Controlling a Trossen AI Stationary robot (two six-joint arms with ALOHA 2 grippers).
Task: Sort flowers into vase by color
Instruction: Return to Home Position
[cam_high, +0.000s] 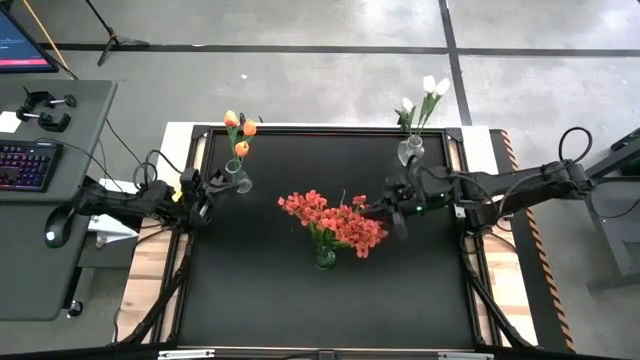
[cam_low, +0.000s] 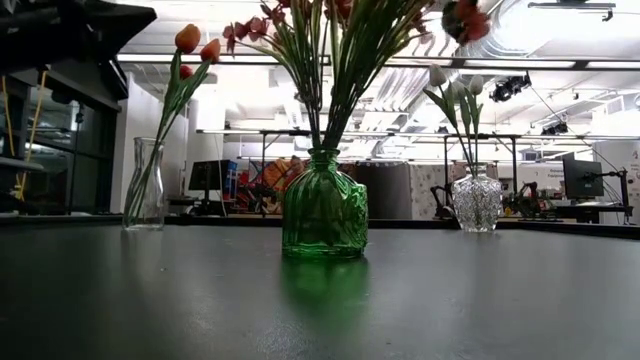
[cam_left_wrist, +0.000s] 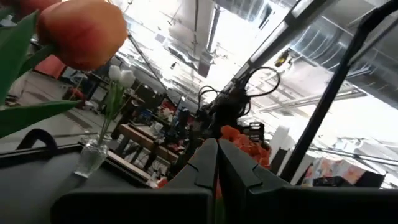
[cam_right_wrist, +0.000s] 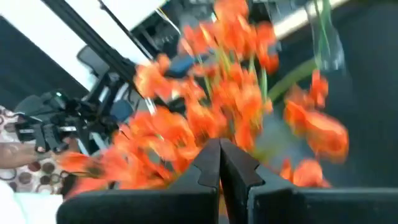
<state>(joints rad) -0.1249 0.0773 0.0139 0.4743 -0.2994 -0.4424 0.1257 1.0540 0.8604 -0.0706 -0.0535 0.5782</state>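
Note:
Three vases stand on the black table (cam_high: 250, 300). A green vase (cam_low: 323, 205) at the middle holds bushy red-orange blossoms (cam_high: 335, 222). At the far left, a clear vase (cam_low: 145, 185) has orange tulips (cam_high: 240, 128) in it. A cut-glass vase (cam_low: 477, 200) at the far right carries white tulips (cam_high: 432, 90). My left gripper (cam_high: 205, 190) is shut and empty just left of the clear vase, with an orange tulip (cam_left_wrist: 81, 31) close by it. My right gripper (cam_high: 378, 210) is shut and empty at the right edge of the red-orange blossoms (cam_right_wrist: 205, 118). My right gripper's shut fingertips (cam_right_wrist: 219, 149) stand level at the right edge of the red-orange blossoms, coming from the table's right. Whether they touch the blossoms, I cannot tell. Nothing is between the fingers.
A grey desk with a keyboard (cam_high: 25, 165) and a mouse (cam_high: 55, 225) stands left of the table. Cables run along both arms. The table's near half (cam_high: 320, 310) shows bare black surface in front of the green vase.

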